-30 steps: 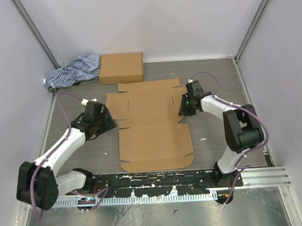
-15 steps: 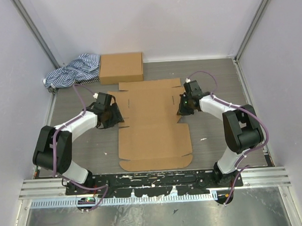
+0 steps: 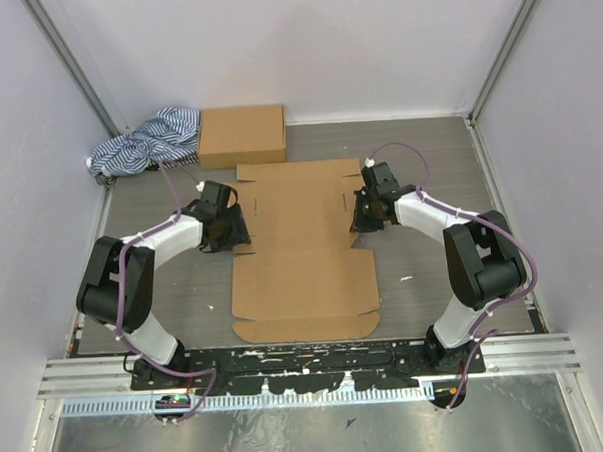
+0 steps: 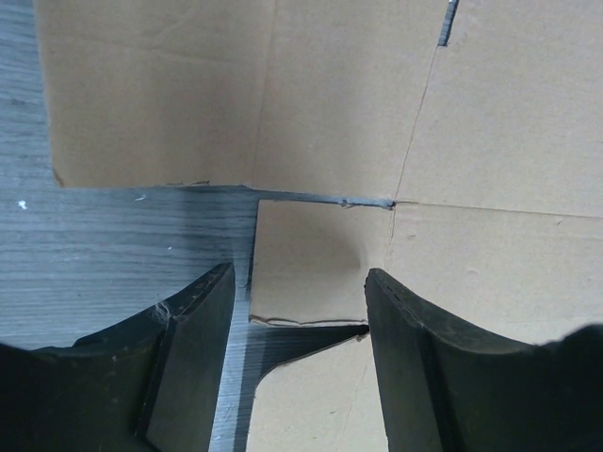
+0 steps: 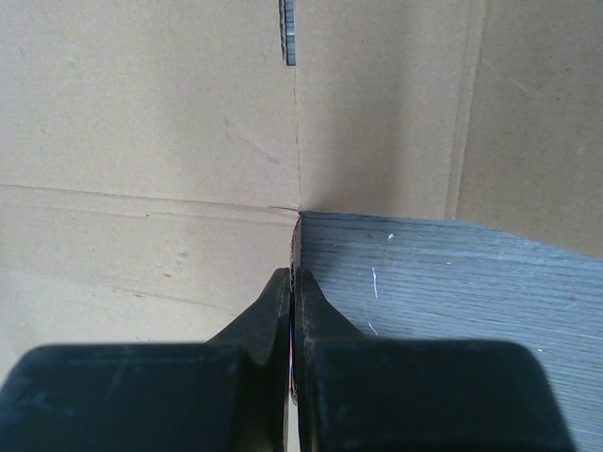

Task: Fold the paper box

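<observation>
Far beyond the left gripper (image 3: 225,227) and off to its left, a crumpled blue-and-white striped cloth (image 3: 148,141) lies in the back corner of the grey wood-grain table (image 3: 429,160). Just right of the cloth sits a compact brown cardboard box (image 3: 241,135) with crisp edges. The left gripper itself is low at the left edge of the paper box (image 3: 303,256), its jaws spread wide. In the left wrist view its black, faintly scuffed fingers (image 4: 188,348) straddle a small square tab of the sheet, one finger over bare table and the other over cardboard; whether either one touches cannot be told. The paper box lies mostly flat between the two grippers, with its small right tab folded up in the right gripper. It is a plain brown corrugated sheet, die-cut with flaps, notches, score lines and narrow slits, and its long panel reaches back toward the arm bases. The right gripper (image 3: 366,215) is at a notch in the sheet's right edge with its jaws pressed together. In the right wrist view its fingertips meet right where the cardboard corner meets the table; they pinch the folded-up tab.
</observation>
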Tool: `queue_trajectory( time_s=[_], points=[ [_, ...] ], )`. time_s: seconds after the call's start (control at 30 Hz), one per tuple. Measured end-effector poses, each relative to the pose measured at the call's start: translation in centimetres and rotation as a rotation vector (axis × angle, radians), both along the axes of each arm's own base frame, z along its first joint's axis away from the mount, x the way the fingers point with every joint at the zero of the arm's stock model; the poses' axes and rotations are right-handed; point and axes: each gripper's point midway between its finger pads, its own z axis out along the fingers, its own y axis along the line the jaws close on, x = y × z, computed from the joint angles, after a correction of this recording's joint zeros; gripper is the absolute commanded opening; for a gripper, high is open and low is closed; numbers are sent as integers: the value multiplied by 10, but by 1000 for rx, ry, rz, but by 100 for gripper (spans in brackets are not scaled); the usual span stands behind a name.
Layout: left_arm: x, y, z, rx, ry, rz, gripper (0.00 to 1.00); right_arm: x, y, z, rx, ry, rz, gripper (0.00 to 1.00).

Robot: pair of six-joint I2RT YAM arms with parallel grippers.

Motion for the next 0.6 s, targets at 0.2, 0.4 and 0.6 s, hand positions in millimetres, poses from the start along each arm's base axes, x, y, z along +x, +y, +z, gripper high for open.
queue_trajectory(
  time_s=[0.2,0.4,0.6],
  points=[
    [4,-5,-2,12,-17,-33,52,-1,2,0,-4,-1,9,1],
    [6,-7,-3,18,-23,-50,48,-1,0,-1,-23,-5,12,1],
    [0,-9,0,22,-13,-60,48,-1,-2,-2,-34,-8,8,1]
  ],
)
